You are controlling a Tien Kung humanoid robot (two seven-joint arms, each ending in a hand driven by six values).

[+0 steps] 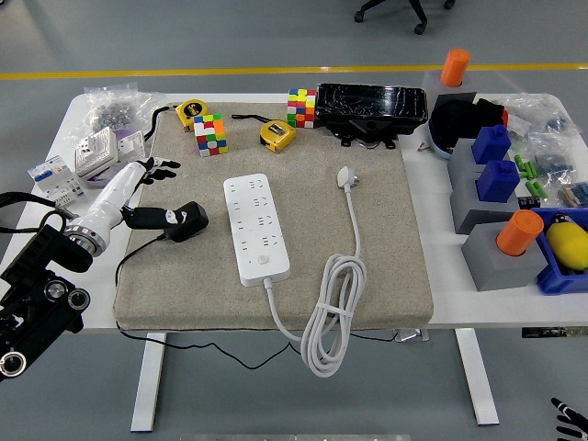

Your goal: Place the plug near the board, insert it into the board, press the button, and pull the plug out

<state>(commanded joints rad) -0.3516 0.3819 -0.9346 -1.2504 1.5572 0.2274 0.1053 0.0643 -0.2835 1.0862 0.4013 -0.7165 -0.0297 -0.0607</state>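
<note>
Power strip (pixel 257 228), white, lay lengthwise on the desk (pixel 432 234) mat, cord end toward the near edge. Left robot hand (pixel 145 175) was closing on a black plug (pixel 179 220), thumb over it.

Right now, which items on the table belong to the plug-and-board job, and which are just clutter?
Job:
- black plug
- white power strip
- left hand

Clutter:
- two Rubik's cubes
- two yellow tape measures
- black tray
- grey and blue blocks
- white adapters

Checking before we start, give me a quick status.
Left hand closing on the black plug. Right hand low at the corner. Plug beside the power strip, not inserted. Nothing in the way.
</note>
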